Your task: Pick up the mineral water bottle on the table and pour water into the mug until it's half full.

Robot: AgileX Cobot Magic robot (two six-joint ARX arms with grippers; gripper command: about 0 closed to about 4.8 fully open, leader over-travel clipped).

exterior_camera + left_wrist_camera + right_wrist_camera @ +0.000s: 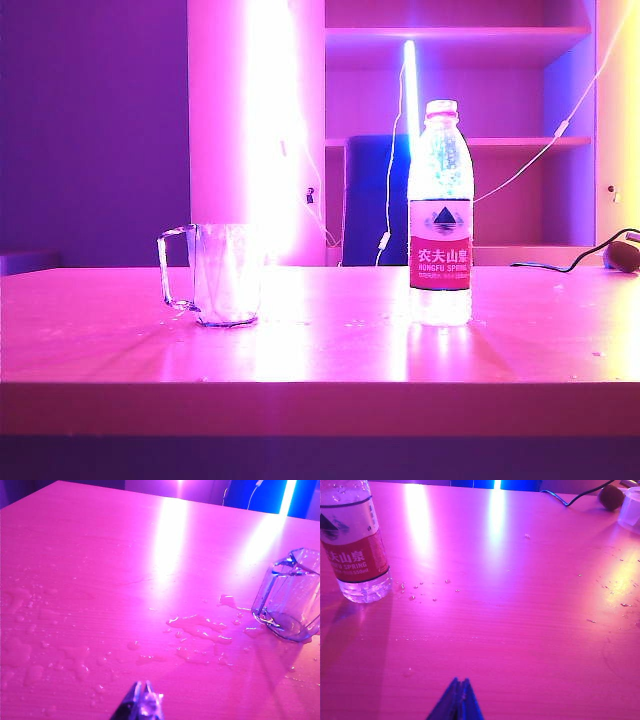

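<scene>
The mineral water bottle stands upright and uncapped on the table, right of centre, its red label facing the front. The clear glass mug stands to its left, handle pointing left; it looks empty. Spilled water lies in puddles and drops on the table beside the mug. My left gripper is shut with nothing in it, well back from the mug. My right gripper is shut and empty too, back from the bottle. Neither gripper shows in the exterior view.
A black cable and a dark round object lie at the table's far right. A clear container stands near them. Shelves and a bright light strip are behind the table. Small drops dot the wood by the bottle.
</scene>
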